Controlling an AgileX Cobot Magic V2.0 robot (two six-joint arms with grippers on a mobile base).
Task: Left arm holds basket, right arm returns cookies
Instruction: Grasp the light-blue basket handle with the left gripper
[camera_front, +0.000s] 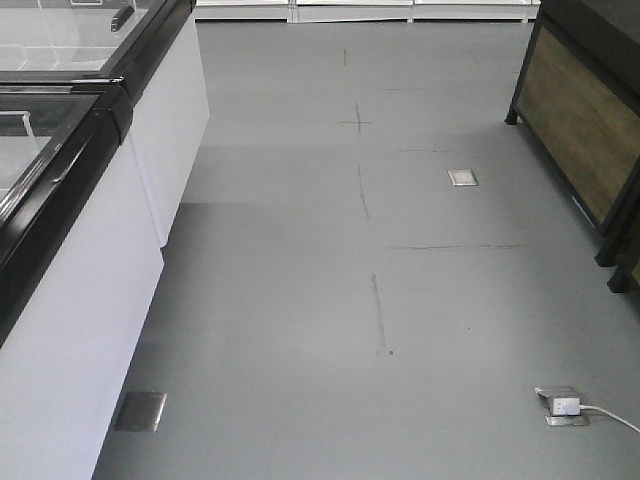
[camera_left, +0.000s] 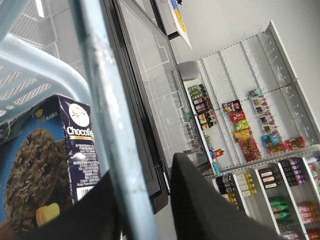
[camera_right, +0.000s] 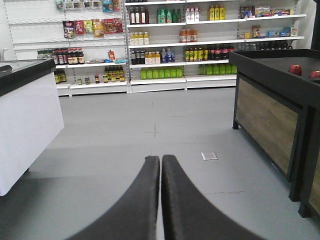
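left fingers (camera_left: 210, 210) gripping basket (camera_left: 107, 125), cookies (camera_left: 45, 165) inside

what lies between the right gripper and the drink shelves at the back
From the right gripper to the shelves: only bare grey floor with one small metal floor plate, in the right wrist view.

1. Floor (camera_front: 300, 300): grey and smooth, with faint dark seam lines. One metal socket plate (camera_front: 462, 178) is set flush in mid-aisle, another (camera_front: 140, 411) beside the cabinets.
2. White adapter (camera_front: 562, 404) with a white cable lies on a third plate, lower right.
3. Freezer cabinets (camera_front: 70, 330): white bodies, black-framed glass lids, along the left of the aisle.
4. Display stand (camera_front: 570, 120): black frame, wood-grain panel, on the right. Red fruit (camera_right: 295, 69) lies on top.
5. Wall shelving (camera_right: 165, 82): white, stocked with bottles and packets, along the far wall.
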